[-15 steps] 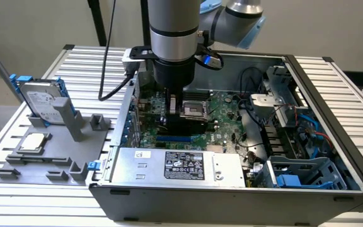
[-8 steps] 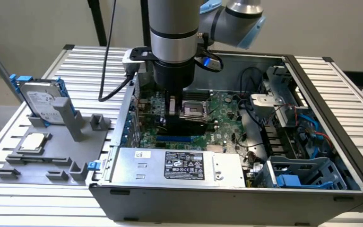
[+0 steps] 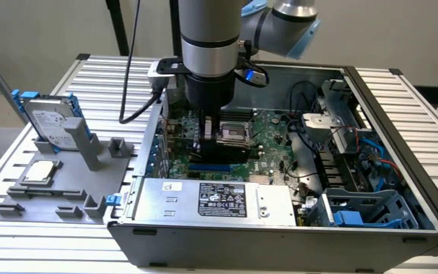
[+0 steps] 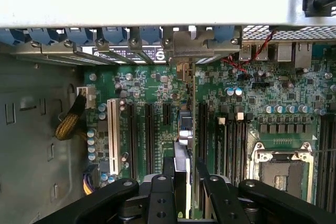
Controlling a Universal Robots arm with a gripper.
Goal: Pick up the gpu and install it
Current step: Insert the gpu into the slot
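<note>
Gripper point(image 4: 181, 182) clamped narrow on the gpu point(image 4: 185, 129), card edge-on and upright over the motherboard point(image 4: 252, 103) slots, inside the open case point(image 3: 401, 103).

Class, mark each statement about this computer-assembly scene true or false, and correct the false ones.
1. The tool grips the gpu edge-on above the motherboard slots. True.
2. The hard drive lies inside the computer case. False: it stands in a grey holder outside the case, on the exterior view's left.
3. The CPU socket on the motherboard is empty. True.
4. The CPU chip sits in that socket. False: it rests on the grey fixture beside the case.
</note>
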